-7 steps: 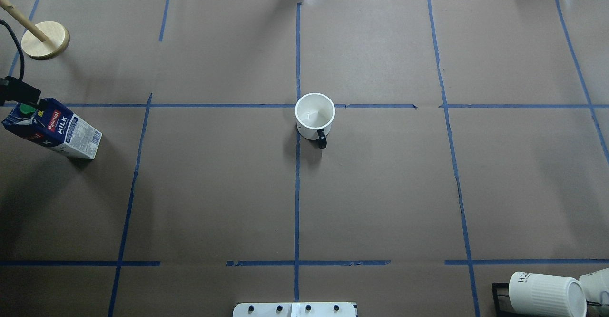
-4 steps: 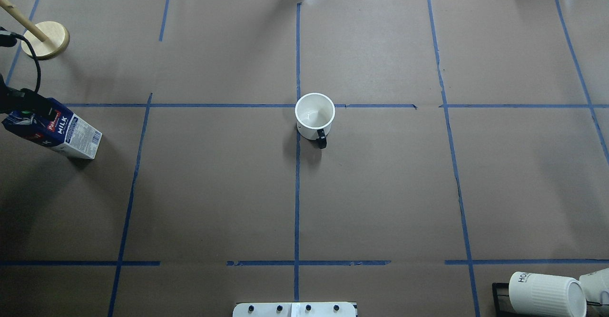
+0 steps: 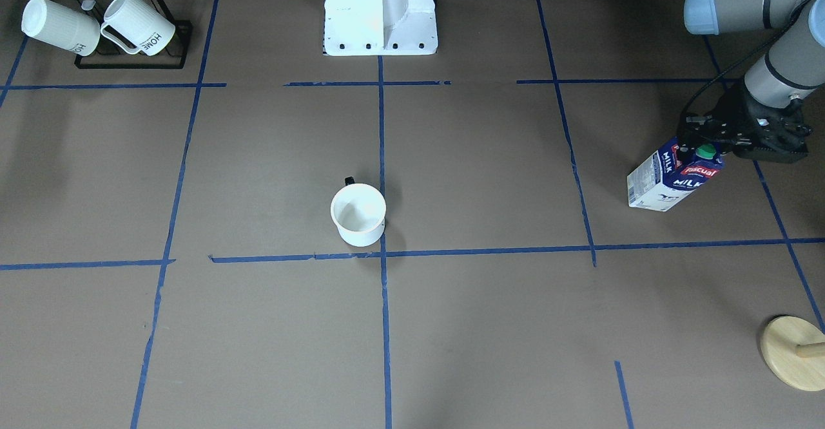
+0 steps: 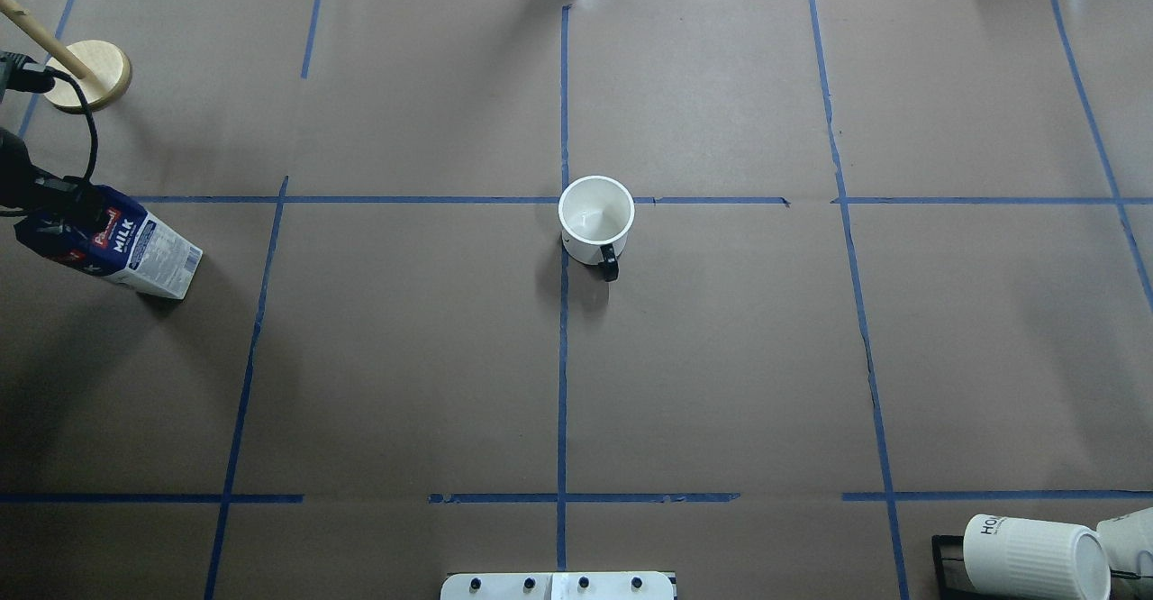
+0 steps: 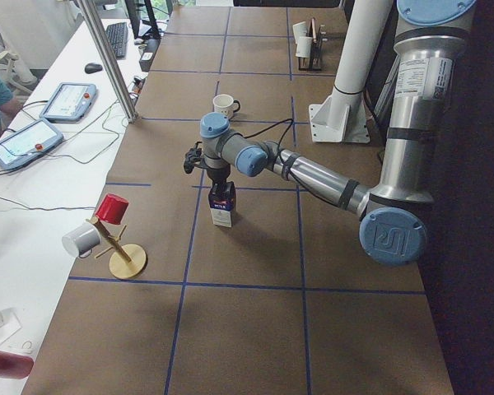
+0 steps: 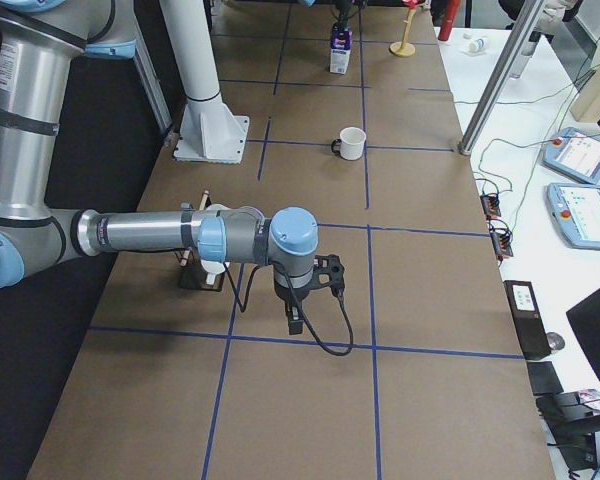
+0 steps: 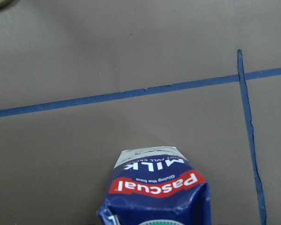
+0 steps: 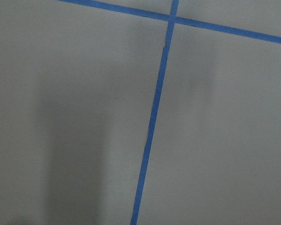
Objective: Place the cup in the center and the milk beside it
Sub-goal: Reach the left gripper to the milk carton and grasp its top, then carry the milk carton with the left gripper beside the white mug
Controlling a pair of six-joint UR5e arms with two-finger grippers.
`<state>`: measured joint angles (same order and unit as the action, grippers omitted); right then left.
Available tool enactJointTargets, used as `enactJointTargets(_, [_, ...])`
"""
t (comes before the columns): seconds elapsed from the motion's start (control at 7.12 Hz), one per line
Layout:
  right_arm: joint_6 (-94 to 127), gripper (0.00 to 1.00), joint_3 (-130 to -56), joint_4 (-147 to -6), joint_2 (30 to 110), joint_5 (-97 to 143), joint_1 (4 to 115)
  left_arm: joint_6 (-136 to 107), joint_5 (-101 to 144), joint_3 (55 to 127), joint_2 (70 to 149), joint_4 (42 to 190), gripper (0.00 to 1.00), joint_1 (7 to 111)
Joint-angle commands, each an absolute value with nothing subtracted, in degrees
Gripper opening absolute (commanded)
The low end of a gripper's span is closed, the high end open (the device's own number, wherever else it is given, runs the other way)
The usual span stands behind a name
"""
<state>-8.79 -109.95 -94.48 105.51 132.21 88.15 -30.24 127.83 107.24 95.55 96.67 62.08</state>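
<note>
The plain white cup [image 4: 596, 217] with a dark handle stands upright just beside the centre crossing of blue tape [image 4: 564, 200]; it also shows in the front view [image 3: 358, 215]. The navy and white Pascual milk carton [image 4: 126, 247] stands far out on the robot's left side, also seen in the front view [image 3: 667, 181] and the left wrist view [image 7: 159, 187]. My left gripper [image 3: 706, 142] is closing on the carton's top beside the green cap. My right gripper [image 6: 295, 320] hangs over bare paper, and I cannot tell whether it is open or shut.
A black rack with ribbed white HOME mugs [image 4: 1036, 555] sits at the near right corner. A wooden stand [image 4: 86, 76] with hanging cups is beyond the carton. The robot's white base [image 3: 380, 17] is at the near edge. Brown paper lies between carton and cup.
My left gripper has come down over the carton's top, covering the green cap in the overhead view. The carton has shifted slightly to the right. The cup has not moved.
</note>
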Motion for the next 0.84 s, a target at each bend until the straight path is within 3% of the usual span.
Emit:
enactJointTargets(0.0, [-8.8, 1.0, -110.0, -94.5, 105.5, 132.3, 88.2, -31.2, 127.9, 107.7, 103.3, 89.9, 0.4, 62.1])
enactJointTargets(0.28, [-8.7, 1.0, -109.9, -94.5, 105.5, 132.3, 88.2, -37.8, 127.6, 107.5, 118.5, 74.4, 0.4, 58.9])
enactJointTargets(0.42, [-8.7, 1.0, -109.8, -94.5, 105.5, 132.3, 88.2, -45.0, 127.6, 105.1, 124.5, 73.8, 0.4, 53.1])
enactJointTargets(0.7, [-8.7, 1.0, -109.6, -94.5, 105.5, 132.3, 88.2, -55.9, 120.7, 95.9, 138.2, 73.8, 0.4, 45.0])
